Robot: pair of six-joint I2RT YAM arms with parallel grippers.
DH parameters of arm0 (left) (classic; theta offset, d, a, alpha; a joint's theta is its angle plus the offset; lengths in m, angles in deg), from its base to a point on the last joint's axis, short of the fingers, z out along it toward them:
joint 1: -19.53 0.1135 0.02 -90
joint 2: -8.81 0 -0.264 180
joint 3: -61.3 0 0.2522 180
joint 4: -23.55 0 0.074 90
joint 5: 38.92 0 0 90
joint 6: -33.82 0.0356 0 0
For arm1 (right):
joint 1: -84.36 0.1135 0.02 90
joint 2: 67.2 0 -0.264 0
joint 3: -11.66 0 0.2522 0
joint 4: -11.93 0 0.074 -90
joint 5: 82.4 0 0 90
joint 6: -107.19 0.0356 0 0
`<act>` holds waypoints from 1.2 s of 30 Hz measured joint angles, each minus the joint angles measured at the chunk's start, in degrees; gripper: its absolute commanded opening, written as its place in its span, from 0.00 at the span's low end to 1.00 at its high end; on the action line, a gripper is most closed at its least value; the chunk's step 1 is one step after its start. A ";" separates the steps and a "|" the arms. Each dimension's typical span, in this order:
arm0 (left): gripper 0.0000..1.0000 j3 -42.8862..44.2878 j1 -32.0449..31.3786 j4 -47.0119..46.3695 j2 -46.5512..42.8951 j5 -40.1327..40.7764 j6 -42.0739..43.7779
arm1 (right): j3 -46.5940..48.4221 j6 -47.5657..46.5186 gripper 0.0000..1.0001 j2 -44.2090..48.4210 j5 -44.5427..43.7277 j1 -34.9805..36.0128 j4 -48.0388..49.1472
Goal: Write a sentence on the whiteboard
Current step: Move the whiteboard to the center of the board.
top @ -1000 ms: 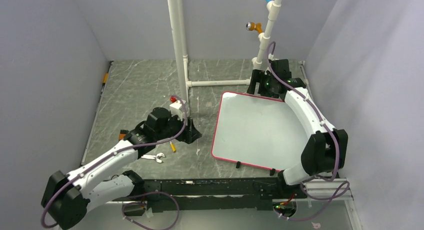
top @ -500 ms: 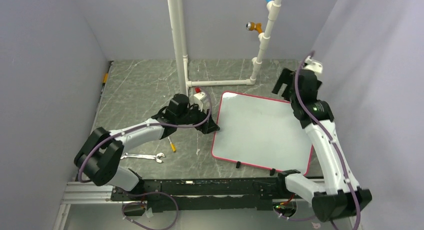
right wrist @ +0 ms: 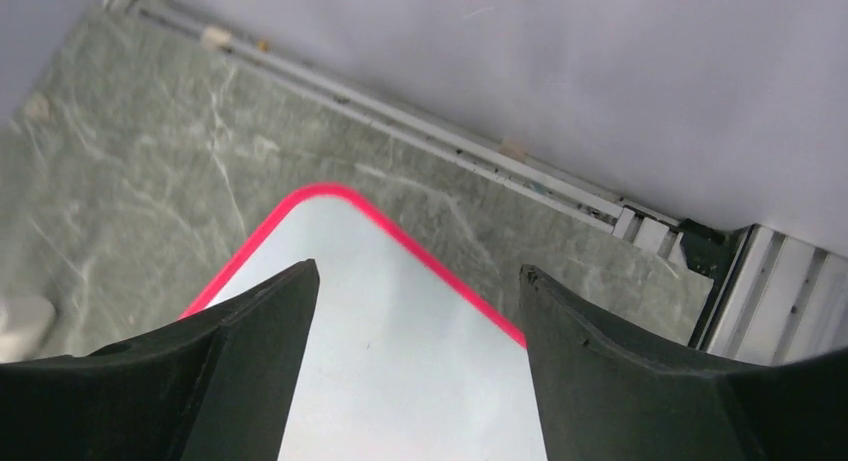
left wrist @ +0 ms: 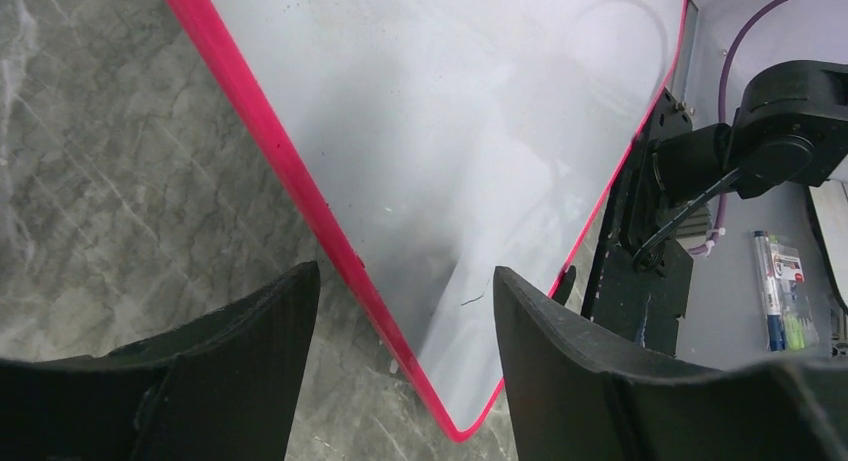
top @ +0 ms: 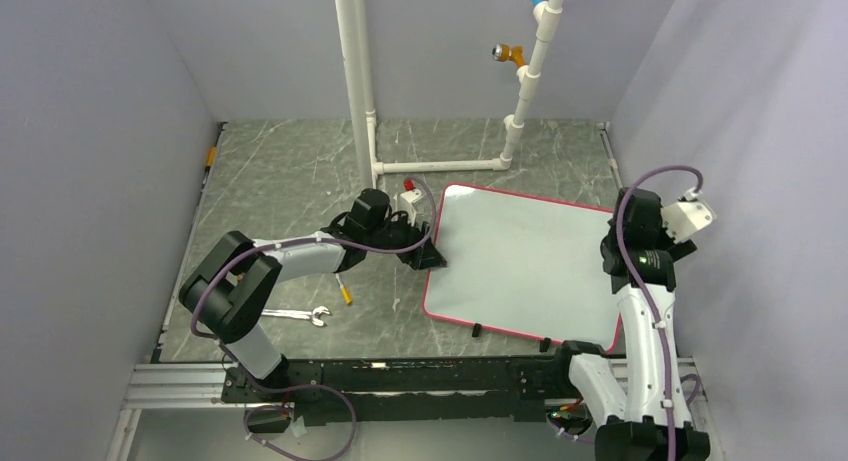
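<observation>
- Two tools are spreading wide, pinching nothing: the left tool (left wrist: 405, 281) is hanging over the left edge of the whiteboard (top: 520, 261), the right tool (right wrist: 415, 271) above its far right corner.
- One whiteboard is lying flat on the worktop (top: 290, 171), showing no lettering.
- One orange-handled screwdriver and one wrench (top: 300, 315) are lying to its left; straightening the whiteboard probably comes first.
</observation>
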 measured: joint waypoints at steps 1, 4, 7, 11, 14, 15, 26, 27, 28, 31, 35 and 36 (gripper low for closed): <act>0.65 0.02 0.00 -0.39 0.26 -0.35 -0.11 | -0.15 1.03 0.73 0.63 -0.20 -1.01 0.11; 0.61 0.09 0.00 -1.66 0.92 -1.18 -0.63 | -1.57 4.61 0.66 2.32 0.31 -5.79 0.42; 0.57 0.09 0.00 -2.86 1.05 -1.99 -0.98 | -3.78 7.98 0.58 3.67 2.97 -10.80 0.46; 0.52 0.09 0.02 -3.80 1.07 -2.38 -1.01 | -6.36 11.61 0.54 5.03 9.49 -18.16 0.96; 0.46 0.09 0.04 -4.13 1.07 -2.43 -1.03 | -7.98 12.94 0.53 4.39 15.28 -22.16 2.29; 0.45 0.09 0.07 -4.13 1.07 -2.40 -1.01 | -8.76 13.27 0.53 3.96 17.46 -23.37 3.02; 0.15 0.09 0.22 -4.15 1.07 -3.21 -2.05 | -16.22 14.03 0.48 4.94 32.63 -28.30 7.21; 0.11 0.09 0.22 -4.17 1.07 -3.45 -2.19 | -16.74 13.73 0.48 5.05 33.51 -28.57 7.96; 0.06 0.09 0.22 -4.20 1.07 -3.54 -2.32 | -17.16 13.60 0.48 5.11 34.64 -28.92 8.61; 0.00 0.09 0.20 -4.15 1.07 -3.58 -2.34 | -18.97 12.74 0.47 5.86 38.42 -29.18 10.32; 0.00 -0.15 0.46 -4.04 1.01 -3.54 -2.32 | -21.31 11.58 0.47 7.08 43.63 -29.38 12.20; 0.00 -0.39 0.63 -4.07 0.87 -3.54 -2.32 | -21.84 11.23 0.47 7.32 44.87 -29.40 12.76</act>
